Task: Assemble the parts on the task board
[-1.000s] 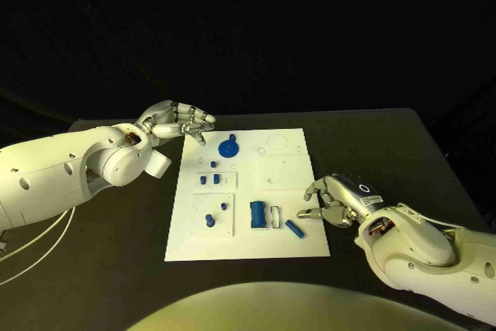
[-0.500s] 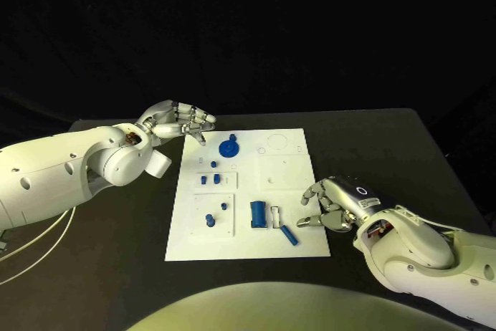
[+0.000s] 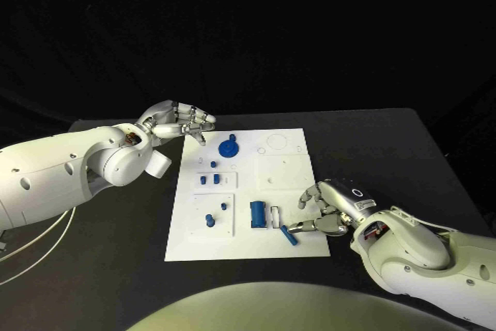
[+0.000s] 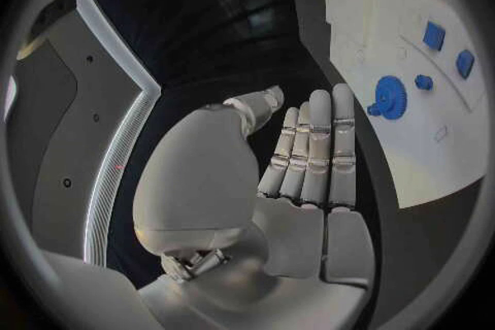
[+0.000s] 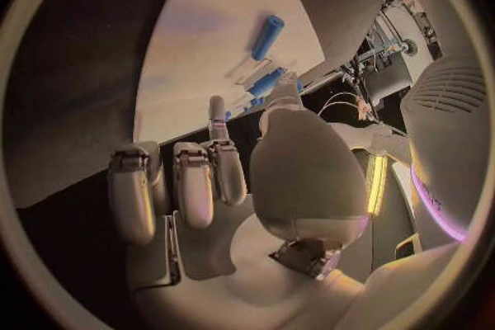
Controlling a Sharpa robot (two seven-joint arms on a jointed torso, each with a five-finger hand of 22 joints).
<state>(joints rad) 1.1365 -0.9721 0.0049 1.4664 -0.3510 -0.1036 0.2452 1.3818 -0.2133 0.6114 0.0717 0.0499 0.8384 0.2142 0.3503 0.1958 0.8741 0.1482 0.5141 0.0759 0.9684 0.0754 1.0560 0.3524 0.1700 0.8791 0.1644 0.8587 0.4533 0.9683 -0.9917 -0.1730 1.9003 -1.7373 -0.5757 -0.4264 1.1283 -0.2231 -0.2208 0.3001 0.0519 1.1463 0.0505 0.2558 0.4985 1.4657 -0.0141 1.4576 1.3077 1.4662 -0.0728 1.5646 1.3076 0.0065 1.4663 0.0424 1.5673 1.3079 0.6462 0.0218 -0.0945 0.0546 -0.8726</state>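
Left arm: came in over the worktop [image 3: 124, 231] from beyond the task board's [image 3: 292, 173] left edge, its white forearm lying low and broad.
Left hand [image 3: 178, 122]: hovered just beside the board's far left corner, fingers [image 3: 198, 136] nearly straight with the tips near the board's edge. It gripped nothing; in the left wrist view the fingers [image 4: 314, 150] lay straight and side by side, off the board, the thumb apart, so it was released.
Gear-shaped part [image 3: 229, 146]: round and blue, lay on the board near that far left corner, close to the left hand's fingertips but apart from them.
Small parts [image 3: 212, 179]: a few little blue pieces sat in the board's left column, nearer the robot than the gear-shaped part.
Blue block [image 3: 257, 213]: stood at the board's near middle, beside a slim white piece [image 3: 275, 216].
Blue rod [image 3: 288, 235]: lay tilted on the board near its front right corner, just nearer the robot than the white piece and to its right.
Right hand [image 3: 332, 208]: sat at the board's right edge by the front corner, fingers spread and bent toward the rod. One fingertip [image 3: 297, 228] reached just beside the rod; I could not tell whether it touched. The hand held nothing, fingers apart.
Right arm: rose from the near right side of the board.
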